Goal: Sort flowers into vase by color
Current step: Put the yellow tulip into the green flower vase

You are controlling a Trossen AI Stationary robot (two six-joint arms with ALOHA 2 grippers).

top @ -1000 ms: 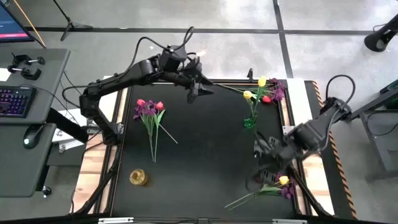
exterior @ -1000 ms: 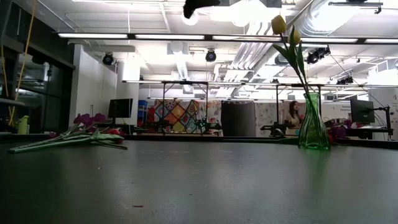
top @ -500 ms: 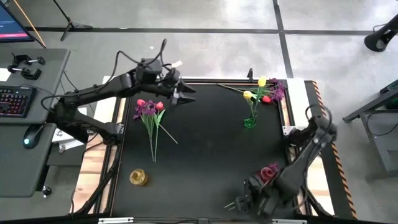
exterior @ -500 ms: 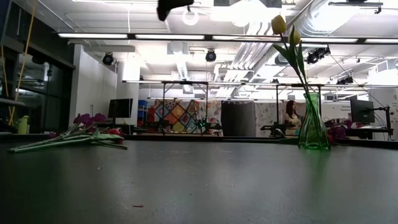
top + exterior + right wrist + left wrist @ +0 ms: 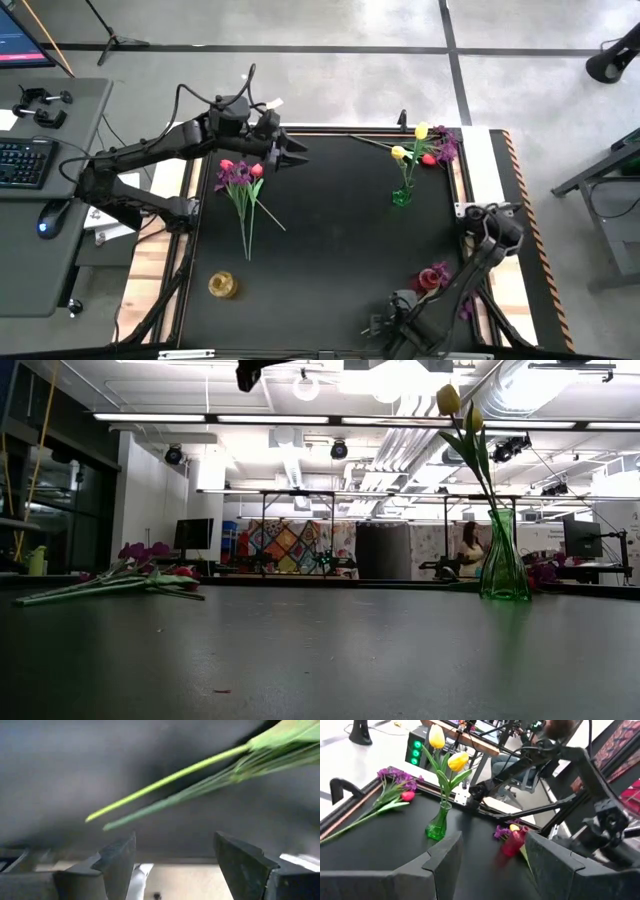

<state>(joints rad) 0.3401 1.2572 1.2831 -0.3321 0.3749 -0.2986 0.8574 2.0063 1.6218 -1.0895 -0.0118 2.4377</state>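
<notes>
Two yellow tulips (image 5: 408, 141) stand in the green glass vase (image 5: 401, 196); the amber vase (image 5: 222, 286) is empty. Red and purple flowers (image 5: 240, 178) lie on the black bench (image 5: 330, 250). My right hand (image 5: 172, 857), fingers apart, is near loose green stems (image 5: 170, 795); my left hand (image 5: 492, 855) is open, holding nothing.

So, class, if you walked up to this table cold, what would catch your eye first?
Probably the green glass vase toward the table's far right, already holding two yellow tulips. Next, the loose bunch of red and purple flowers lying flat at far left, just beside the left gripper, whose jaws are open. The right gripper is low at the near edge, by green stems.
</notes>
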